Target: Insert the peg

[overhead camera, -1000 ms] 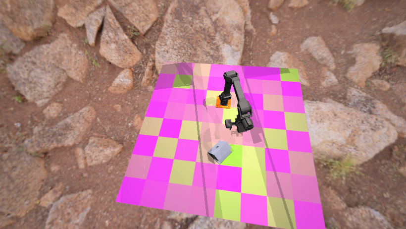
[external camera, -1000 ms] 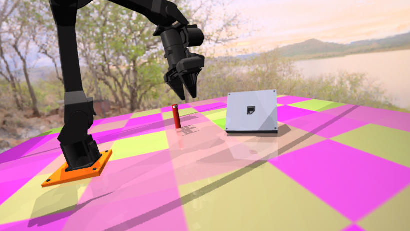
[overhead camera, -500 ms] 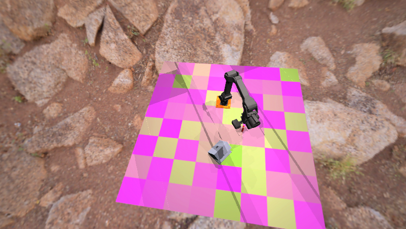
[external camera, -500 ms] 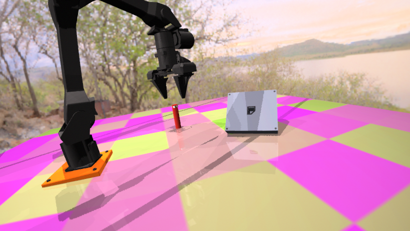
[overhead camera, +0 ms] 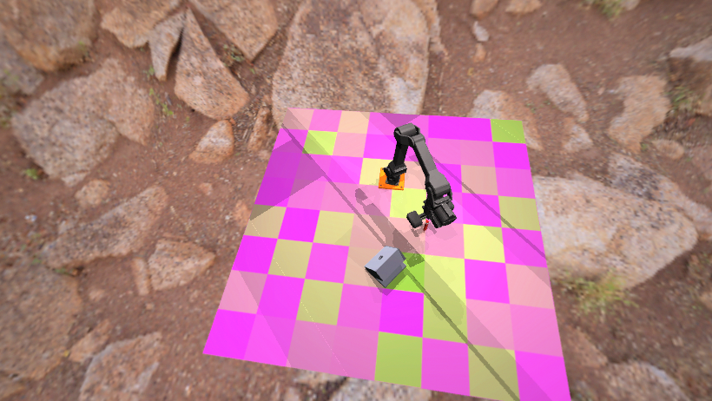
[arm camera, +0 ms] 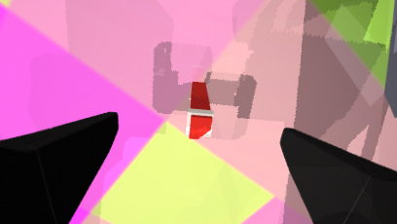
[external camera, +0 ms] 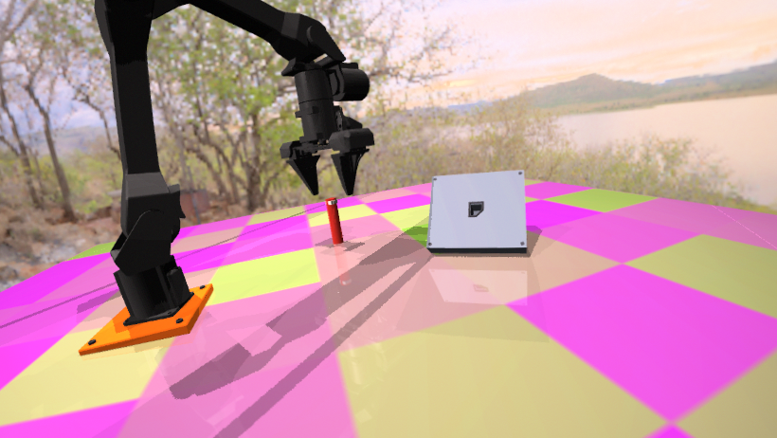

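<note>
A red peg point(overhead camera: 425, 225) point(external camera: 334, 223) point(arm camera: 199, 99) stands upright on the table, with a pale band near its top. In the wrist view its top looks flat-sided with a cut corner. My gripper point(external camera: 332, 193) point(arm camera: 201, 128) is open and empty, pointing down just above the peg; in the wrist view the peg's top shows between the two fingertips. The grey sloped panel point(overhead camera: 390, 266) point(external camera: 451, 223) stands apart from the peg. Its one hole point(overhead camera: 380, 257) point(external camera: 476, 209) is dark, angular, with one cut corner, and shows no peg in it.
The arm's orange base plate point(overhead camera: 392, 186) point(external camera: 163, 332) is on the checkered table point(overhead camera: 319, 368) point(external camera: 435, 392). The panel's edge point(arm camera: 392, 73) shows at the right of the wrist view. Shadows of the arm cross the table around the peg.
</note>
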